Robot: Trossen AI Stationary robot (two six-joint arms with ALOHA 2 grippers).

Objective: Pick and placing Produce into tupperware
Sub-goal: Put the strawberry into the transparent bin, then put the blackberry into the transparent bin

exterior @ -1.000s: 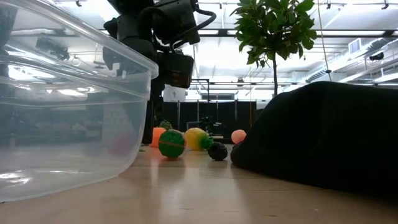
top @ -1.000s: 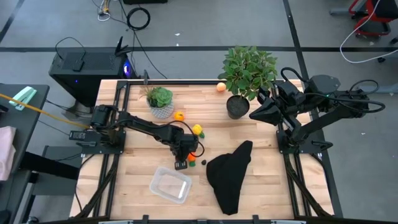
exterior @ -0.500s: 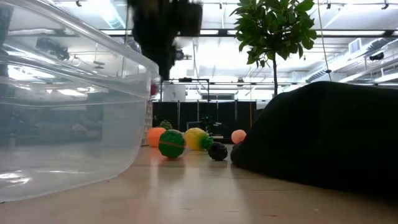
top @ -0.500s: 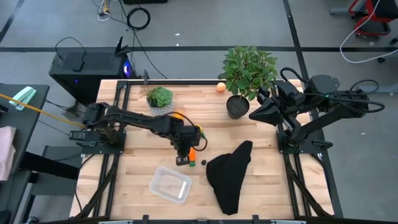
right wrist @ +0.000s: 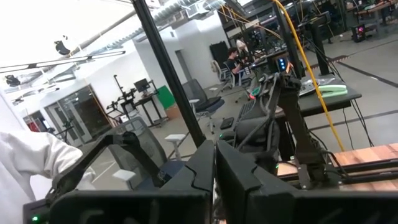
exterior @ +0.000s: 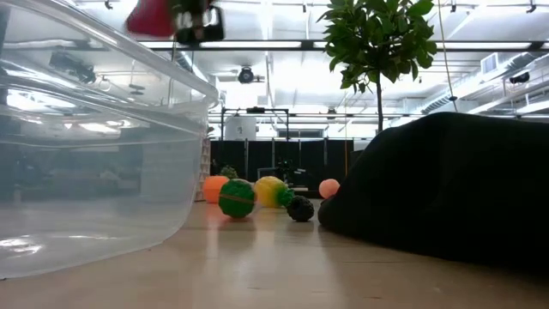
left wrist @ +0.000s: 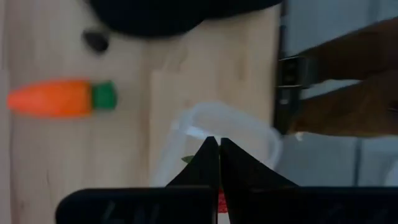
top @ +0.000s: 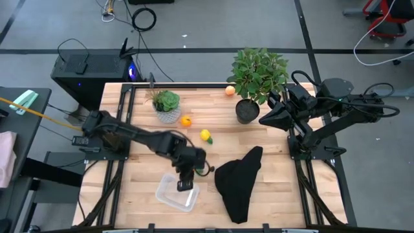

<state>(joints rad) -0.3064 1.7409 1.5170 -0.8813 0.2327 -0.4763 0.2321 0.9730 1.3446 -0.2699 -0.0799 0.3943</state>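
The clear tupperware (top: 176, 193) sits on the table near its front edge and fills the left of the low view (exterior: 86, 172). My left gripper (top: 184, 183) hangs above its far-right corner, shut on a small red toy piece (exterior: 153, 17). An orange carrot (left wrist: 59, 98) with a green top lies on the table beside a tiny dark ball (left wrist: 96, 40). An orange piece (top: 186, 120), a yellow piece (top: 206, 135) and a peach piece (top: 229, 90) lie farther back. My right gripper (top: 265, 120) is shut and empty at the table's right, off the table top. My left gripper pinches the red toy piece between its two fingers, which point down from above. Only a sliver of red (left wrist: 219, 200) and a bit of green (left wrist: 186, 160) show between the fingers. The piece is lifted clear, high above the tupperware's rim (exterior: 171, 77).
A black cloth (top: 238, 181) lies crumpled to the right of the tupperware. A small potted plant (top: 167, 103) stands at the back left and a taller one (top: 257, 74) at the back right. Bare wood lies to the left of the tupperware.
My left gripper has risen from the table by the carrot and gone toward the near edge, ending over the tupperware. The red piece has come up with it, lifted clear. The carrot and the other pieces have stayed put.
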